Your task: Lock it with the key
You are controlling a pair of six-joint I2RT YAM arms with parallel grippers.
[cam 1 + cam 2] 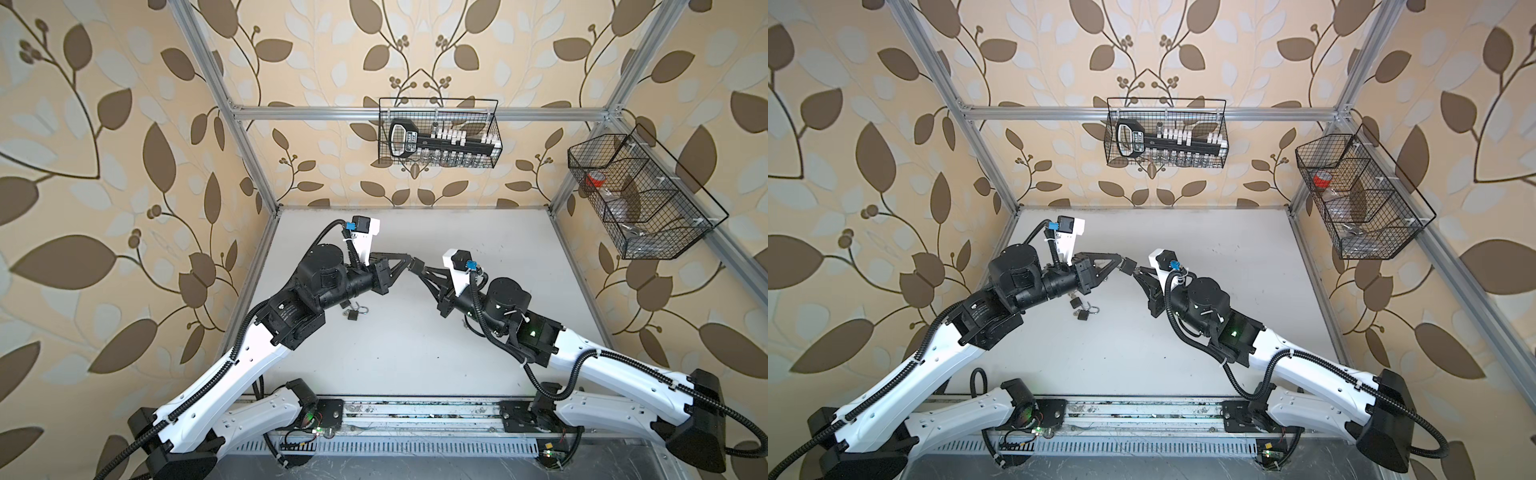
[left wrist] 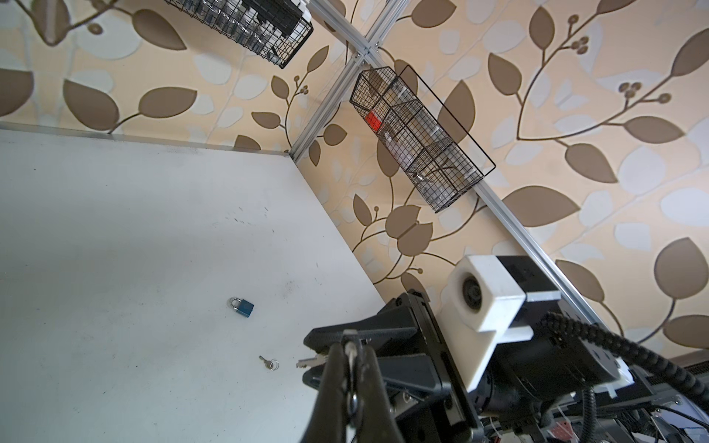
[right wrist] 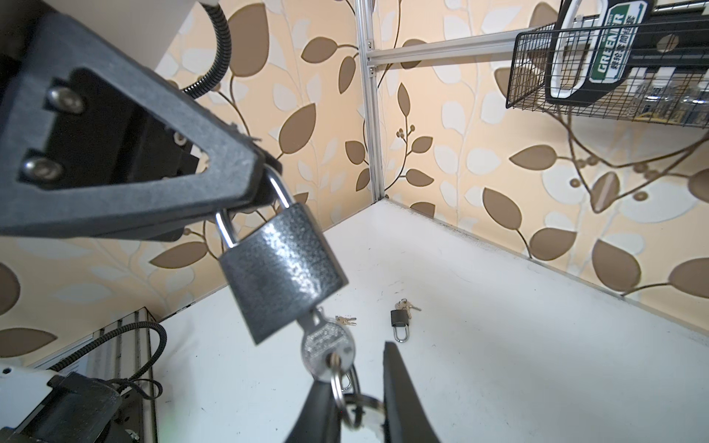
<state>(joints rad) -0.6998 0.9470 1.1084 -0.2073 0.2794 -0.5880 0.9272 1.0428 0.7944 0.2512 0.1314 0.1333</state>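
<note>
Left gripper [image 3: 264,184] was clamped on the shackle [image 3: 283,193] of the grey padlock [image 3: 282,272], held up above the table [image 3: 498,345]. Key [image 3: 326,345] sat in the lock's bottom keyway. Right gripper [image 3: 355,370] jaws stood narrowly apart, key ring [image 3: 339,387] hanging between them.

Walls: beige wallpaper [image 1: 124,257] w/ brown + pale grey leaf-and-vine print. Flat worktop [image 1: 395,345] plain white, few dark specks. Dark grey padlock [image 3: 282,268], mottled hammered finish, shiny silver shackle; round-headed silver key [image 3: 326,345]. Small blue padlock [image 2: 242,307], lower centre-left of left wrist view. Black wire baskets [image 1: 386,158]; red item [image 1: 596,179] in the rt-hand one. Arms [image 1: 224,386] white w/ black joints.
</note>
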